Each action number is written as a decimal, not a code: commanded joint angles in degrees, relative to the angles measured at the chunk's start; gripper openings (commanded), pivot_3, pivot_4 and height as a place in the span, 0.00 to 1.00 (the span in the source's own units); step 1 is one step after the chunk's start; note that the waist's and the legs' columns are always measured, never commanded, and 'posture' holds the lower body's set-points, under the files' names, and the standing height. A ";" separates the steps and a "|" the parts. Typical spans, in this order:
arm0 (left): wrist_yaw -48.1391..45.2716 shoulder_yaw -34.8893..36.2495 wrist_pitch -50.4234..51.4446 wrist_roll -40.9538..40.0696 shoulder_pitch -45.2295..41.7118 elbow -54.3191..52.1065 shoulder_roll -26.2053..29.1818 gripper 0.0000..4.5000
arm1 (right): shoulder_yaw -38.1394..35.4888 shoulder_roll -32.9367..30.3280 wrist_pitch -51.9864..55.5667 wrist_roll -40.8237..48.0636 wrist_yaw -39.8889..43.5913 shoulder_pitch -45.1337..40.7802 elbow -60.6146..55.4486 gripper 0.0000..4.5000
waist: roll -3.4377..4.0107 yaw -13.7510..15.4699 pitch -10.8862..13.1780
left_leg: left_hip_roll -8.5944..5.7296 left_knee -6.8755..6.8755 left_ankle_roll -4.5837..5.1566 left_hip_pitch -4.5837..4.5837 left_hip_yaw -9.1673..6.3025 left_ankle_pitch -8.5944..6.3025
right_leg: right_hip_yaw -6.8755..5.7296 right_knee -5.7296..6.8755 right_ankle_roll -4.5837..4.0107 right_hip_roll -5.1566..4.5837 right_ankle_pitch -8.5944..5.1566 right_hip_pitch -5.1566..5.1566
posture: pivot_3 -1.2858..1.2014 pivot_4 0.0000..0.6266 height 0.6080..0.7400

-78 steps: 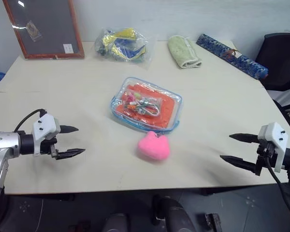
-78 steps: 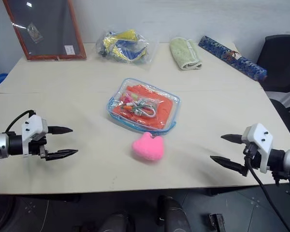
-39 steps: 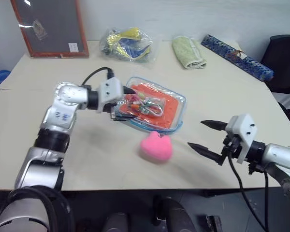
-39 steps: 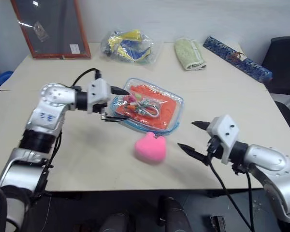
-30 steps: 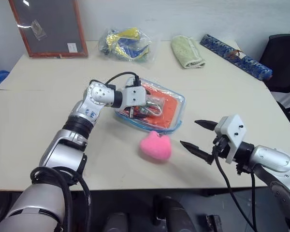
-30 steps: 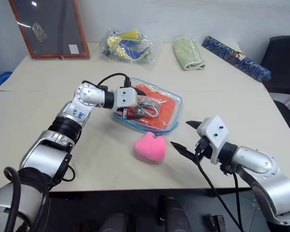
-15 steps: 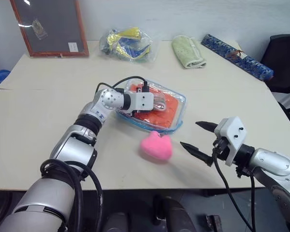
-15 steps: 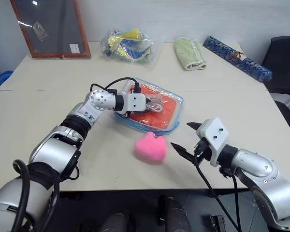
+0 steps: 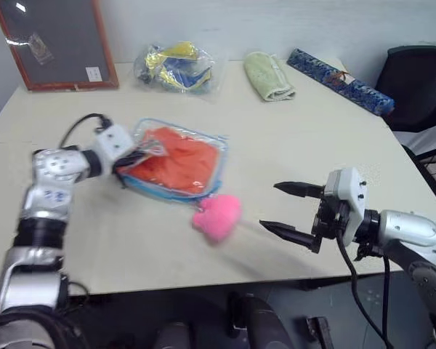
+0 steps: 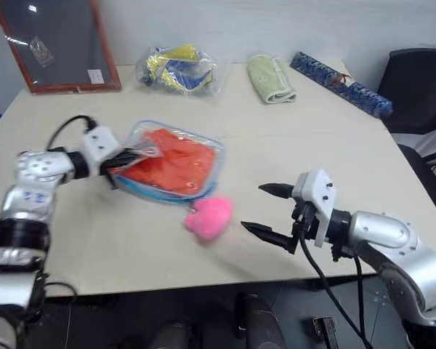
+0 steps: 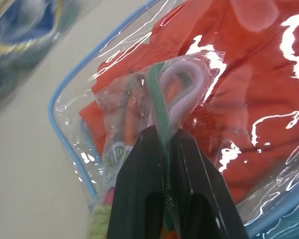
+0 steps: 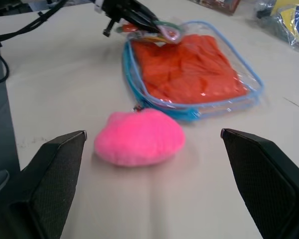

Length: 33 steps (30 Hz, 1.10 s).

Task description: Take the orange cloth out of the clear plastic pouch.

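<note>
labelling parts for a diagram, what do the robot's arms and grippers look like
Both arms are silver-grey metal segments with rounded joints and a loose black cable running along each. Each wrist carries a white boxy housing. The left gripper and right gripper each have two slim, pointed black fingers. Small blue markings sit on the left arm.

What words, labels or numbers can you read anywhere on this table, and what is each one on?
Nothing reads clearly.
Small white label on the framed board: too small to read.
Print on the small plastic packet pinched in the left claw: a few pale letters show, too blurred to make out.
Clear bag of yellow and blue items: no text can be made out.
</note>
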 commanded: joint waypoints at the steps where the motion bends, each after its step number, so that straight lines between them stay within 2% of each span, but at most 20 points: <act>1: 3.48 8.11 5.50 -2.29 5.44 -6.68 2.72 0.05 | 2.04 0.30 -1.44 -0.13 2.88 -2.08 2.29 1.00 | 0.00 0.25 0.00 | 0.00 0.00 0.00 -0.01 -0.02 -0.01 | -0.01 -0.02 0.00 0.00 0.00 0.00 | 0.52 0.24 1.00; 5: 3.23 9.63 10.92 -7.42 7.58 -14.47 -0.17 0.05 | 4.21 0.96 -2.30 -1.23 5.07 -4.88 5.92 1.00 | -0.01 2.74 0.00 | -0.11 0.04 0.09 -0.06 -0.07 -0.02 | -0.08 -0.05 0.00 -0.17 0.00 0.01 | 0.52 0.24 1.00; 8: 3.15 6.41 12.80 -8.13 7.62 -18.97 -2.05 0.05 | 5.38 1.37 -3.16 -2.28 5.73 -6.39 7.58 1.00 | -0.02 3.22 -0.01 | -0.22 0.06 0.15 -0.12 -0.12 -0.02 | -0.12 -0.06 0.04 -0.27 0.03 0.02 | 0.52 0.24 1.00; 11: 5.33 7.02 15.74 -7.78 7.72 -19.81 -1.75 0.05 | 5.58 2.05 -3.23 -2.47 5.59 -6.69 7.56 1.00 | -0.02 2.87 -0.01 | -0.28 0.07 0.16 -0.17 -0.09 -0.02 | -0.10 -0.08 0.09 -0.30 0.05 0.00 | 0.52 0.24 1.00; 15: 8.23 11.30 15.97 -6.88 10.09 -16.40 1.10 0.25 | 5.02 1.77 -2.80 -1.28 6.58 -5.21 5.71 1.00 | -0.02 1.49 -0.01 | -0.14 0.05 0.07 -0.17 -0.03 -0.03 | -0.05 -0.06 0.06 -0.13 0.04 -0.02 | 0.52 0.24 1.00; 20: 13.28 18.83 13.98 -4.65 15.87 -8.37 6.51 0.60 | 3.63 -0.13 -1.83 1.48 9.63 -4.19 3.82 1.00 | 0.01 0.96 0.01 | -0.02 -0.01 -0.01 0.03 0.03 -0.04 | -0.02 -0.04 -0.05 -0.07 -0.03 -0.03 | 0.52 0.24 1.00; 25: 18.11 22.04 14.67 -3.09 20.14 -2.19 8.89 0.97 | 3.87 -1.09 -1.70 2.18 11.38 -4.50 4.01 1.00 | 0.00 1.58 0.00 | 0.00 -0.01 0.05 0.02 -0.01 -0.08 | -0.06 -0.07 -0.07 -0.13 -0.04 -0.03 | 0.52 0.24 1.00; 29: 18.82 21.93 14.01 -3.69 22.58 -2.15 8.11 0.99 | 3.92 -1.02 -1.86 1.69 11.68 -4.65 4.29 1.00 | -0.01 2.10 0.00 | -0.02 -0.01 0.11 -0.05 -0.05 -0.11 | -0.13 -0.09 -0.06 -0.20 -0.03 -0.03 | 0.52 0.24 1.00; 33: 16.12 22.21 15.23 -7.99 21.95 -6.75 6.65 0.99 | 3.92 -0.63 -2.01 1.45 11.59 -4.55 4.63 1.00 | -0.02 2.48 -0.01 | -0.02 -0.01 0.11 -0.06 -0.05 -0.12 | -0.14 -0.09 -0.06 -0.20 -0.03 -0.03 | 0.52 0.24 1.00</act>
